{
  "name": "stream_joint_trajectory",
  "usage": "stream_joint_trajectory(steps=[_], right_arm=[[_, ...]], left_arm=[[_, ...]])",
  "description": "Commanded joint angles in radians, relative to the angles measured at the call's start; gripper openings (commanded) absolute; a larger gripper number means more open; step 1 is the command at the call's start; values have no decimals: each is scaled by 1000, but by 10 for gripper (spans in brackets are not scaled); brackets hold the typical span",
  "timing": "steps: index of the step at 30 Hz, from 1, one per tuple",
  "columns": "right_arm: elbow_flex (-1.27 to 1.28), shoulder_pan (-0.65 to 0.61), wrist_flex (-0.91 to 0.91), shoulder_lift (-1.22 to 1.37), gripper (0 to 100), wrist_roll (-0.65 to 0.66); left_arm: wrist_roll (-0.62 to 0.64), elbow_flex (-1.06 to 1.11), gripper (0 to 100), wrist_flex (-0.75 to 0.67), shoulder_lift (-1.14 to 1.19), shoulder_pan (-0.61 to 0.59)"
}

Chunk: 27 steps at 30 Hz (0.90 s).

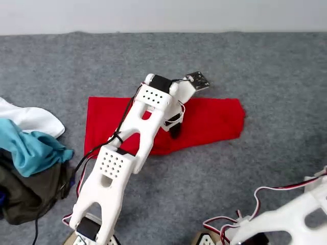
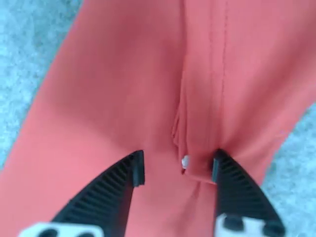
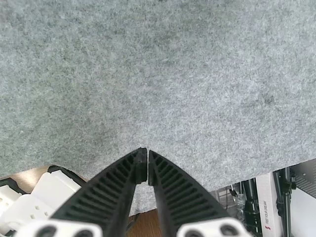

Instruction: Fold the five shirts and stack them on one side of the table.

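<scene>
A red shirt point(image 1: 204, 122) lies folded into a long band across the middle of the grey felt, and its seam and a fold of cloth show close up as the red shirt point(image 2: 123, 89). My left gripper point(image 1: 174, 127) is low over the shirt's middle; in the left wrist view the left gripper point(image 2: 177, 165) is open, its fingers standing either side of a raised fold with a small white button. My right gripper point(image 3: 147, 160) is shut with nothing in it, over bare felt by the table's front right edge.
A heap of unfolded shirts sits at the left edge: a white one point(image 1: 30, 117), a teal one point(image 1: 33, 148) and a dark one point(image 1: 28, 194). The right arm's body point(image 1: 291, 217) and its cables lie at the front right corner. Bare grey felt point(image 1: 276, 76) surrounds the red shirt.
</scene>
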Motion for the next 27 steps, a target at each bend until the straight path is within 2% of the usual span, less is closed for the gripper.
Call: stream_joint_trajectory(steps=[1,10,18,23,27], right_arm=[[-6,-1,39,-31,12,2],[-6,-1,39,-31,12,2],[-8,-18,39,-61,12,2],[-8,-183,33,-96,13,-17],[-8,-377,-8,-68,13,-158]], left_arm=[[-3,-31,228,3,-20,9],[14,-87,227,63,-87,92],[23,-99,227,63,-120,58],[80,-30,227,64,-264,29],[130,91,216,64,-402,15]])
